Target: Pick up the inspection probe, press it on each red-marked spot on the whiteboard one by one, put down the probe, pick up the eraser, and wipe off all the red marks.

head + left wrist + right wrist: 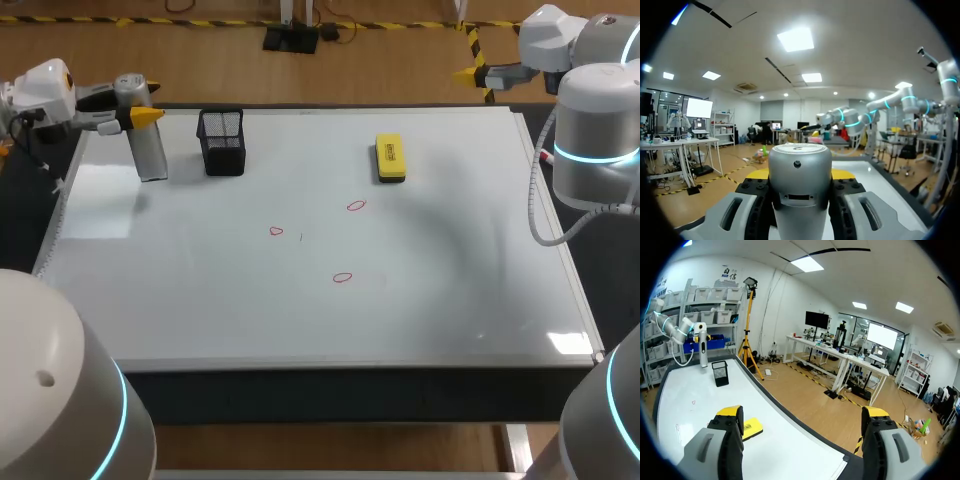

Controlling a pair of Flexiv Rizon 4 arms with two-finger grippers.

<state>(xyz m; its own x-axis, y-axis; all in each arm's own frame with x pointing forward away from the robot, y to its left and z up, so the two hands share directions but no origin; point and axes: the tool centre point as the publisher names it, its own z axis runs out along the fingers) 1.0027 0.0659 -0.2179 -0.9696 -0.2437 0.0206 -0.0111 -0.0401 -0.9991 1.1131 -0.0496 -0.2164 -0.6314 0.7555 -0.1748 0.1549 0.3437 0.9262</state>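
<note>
- Closest in the head view, white links of my left arm [55, 390] and right arm [600, 410] fill the near corners. Past them lies the board [200, 300].
- Three red marks [342, 277] sit mid-board, well apart. The left mark [276, 231] is the one nearest the probe.
- At the board's far left corner the left tool [140, 116] holds the probe [150, 155] upright by its top. I cannot tell whether its lower end touches the board.
- A black holder [222, 142] stands just beside the probe, and the eraser [390, 158] lies flat further along the far edge.
- Beyond the far right corner hangs the right tool [478, 72]; its spread cannot be judged from here.
- Left wrist view: the left tool [800, 173] is clamped on the probe [800, 160], whose silver cap fills the gap between the fingers [755, 195].
- Right wrist view: the right tool [802, 415] stands wide with nothing between its fingers. The eraser [752, 427] lies on the board [690, 390] just beside one finger, with the holder [720, 373] and the probe [703, 352] far ahead.
- The pickup looks done and the pressing not yet begun. Next, the probe should clear the holder, stay upright and come down squarely on the left mark.
</note>
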